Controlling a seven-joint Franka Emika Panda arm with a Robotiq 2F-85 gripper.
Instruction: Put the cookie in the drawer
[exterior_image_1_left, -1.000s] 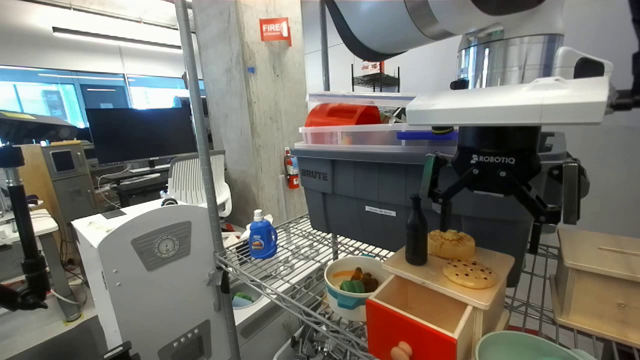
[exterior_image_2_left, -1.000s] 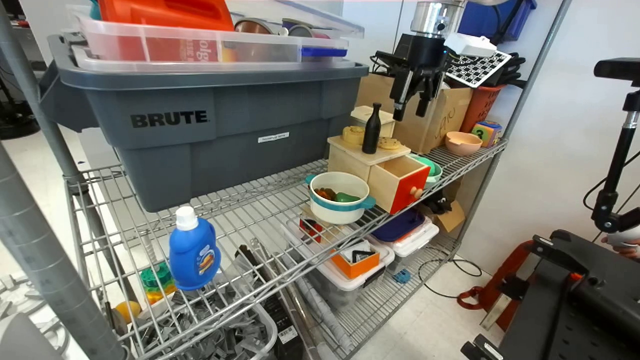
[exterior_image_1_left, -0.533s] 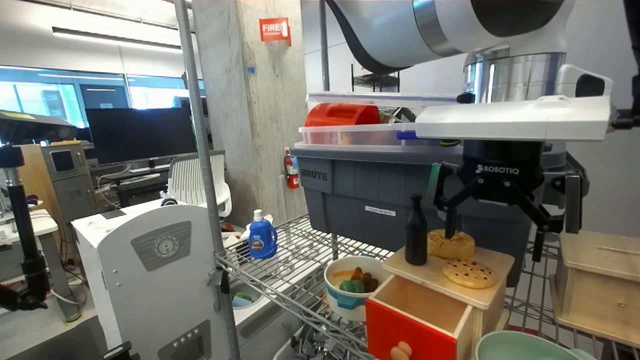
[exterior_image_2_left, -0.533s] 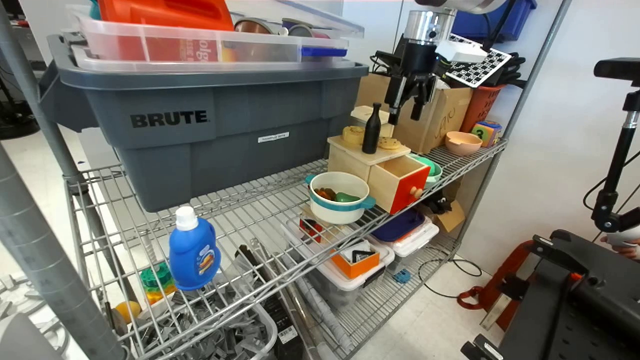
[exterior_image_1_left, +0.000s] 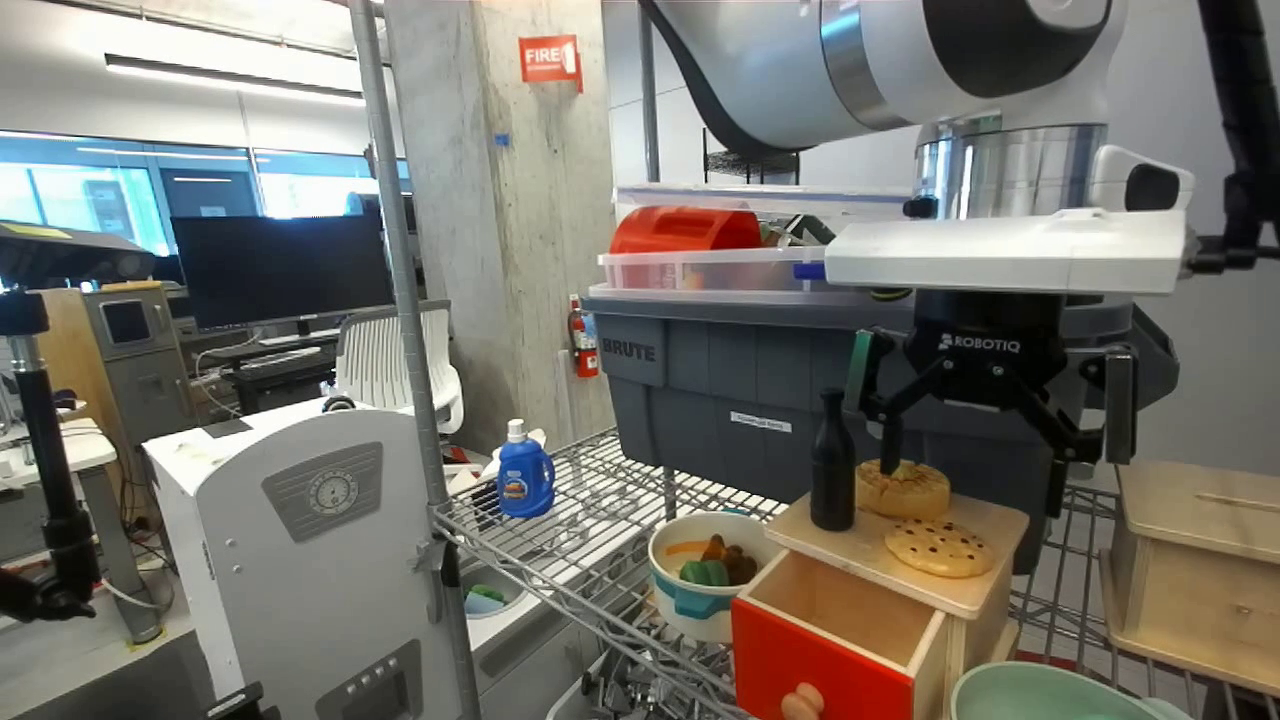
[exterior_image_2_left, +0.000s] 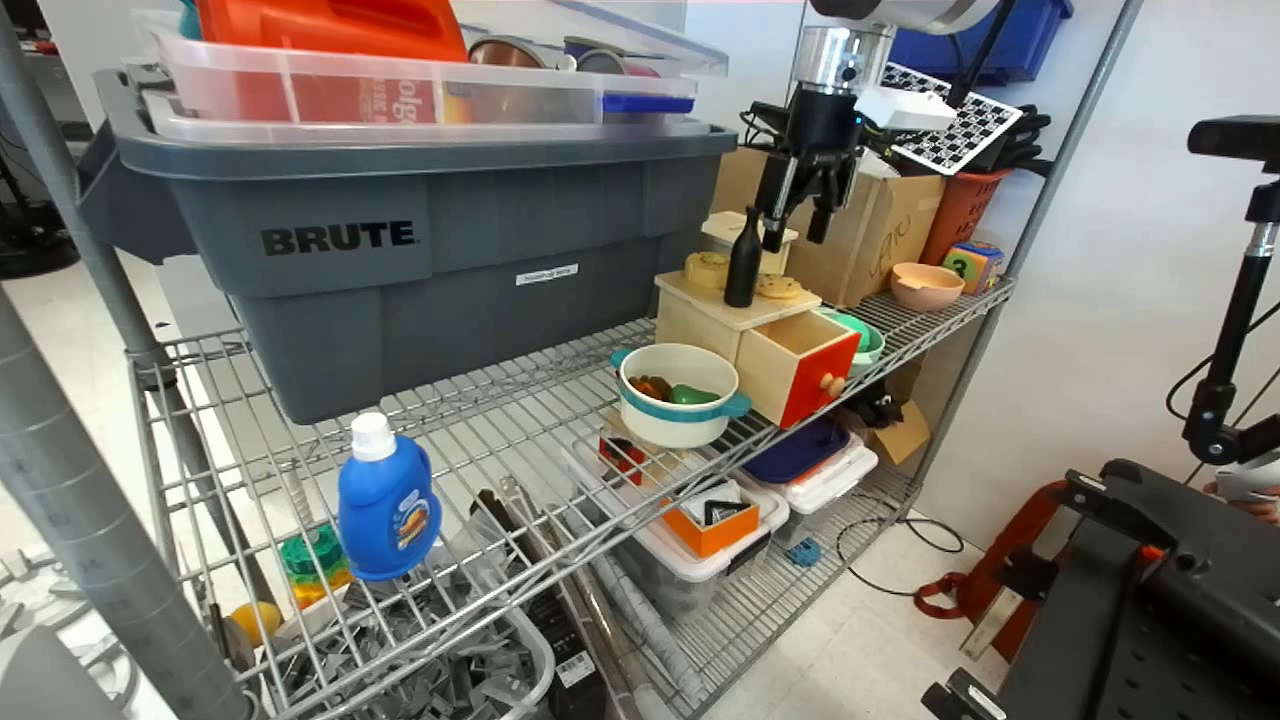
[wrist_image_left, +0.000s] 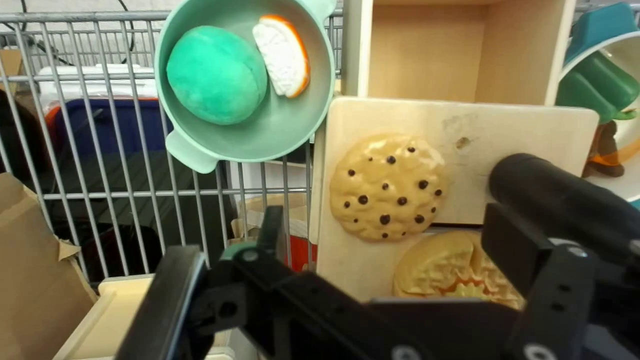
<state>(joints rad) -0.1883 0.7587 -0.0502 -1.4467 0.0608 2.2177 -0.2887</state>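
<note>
The small flat round tan cookie with dark chip-like spots is laid flat on top of a pale wooden box, which is carried by a grey metal wire shelf. The black two-fingered Robotiq gripper is held above the box, its fingers spread wide and nothing gripped; in both exterior views it is placed between twelve and one o'clock from the cookie and apart from it. The orange-red-fronted wooden drawer, fitted with a small round pale knob, is seen open, and in the wrist view its inside is found between twelve and one o'clock from the cookie. On the same dial, an upright slim black bottle is met at three o'clock and a thick yellow-tan round piece at five; whether the latter is touched by the cookie cannot be told. At ten o'clock a pale green two-handled bowl is shown, filled in part by a rounded teal-green lump and a white wedge edged in orange. In an exterior view, a white pot with teal handles, in which a green piece and brown pieces are held, is placed between eight and nine o'clock from the drawer, and a large grey plastic tote between nine and ten from the box.
</note>
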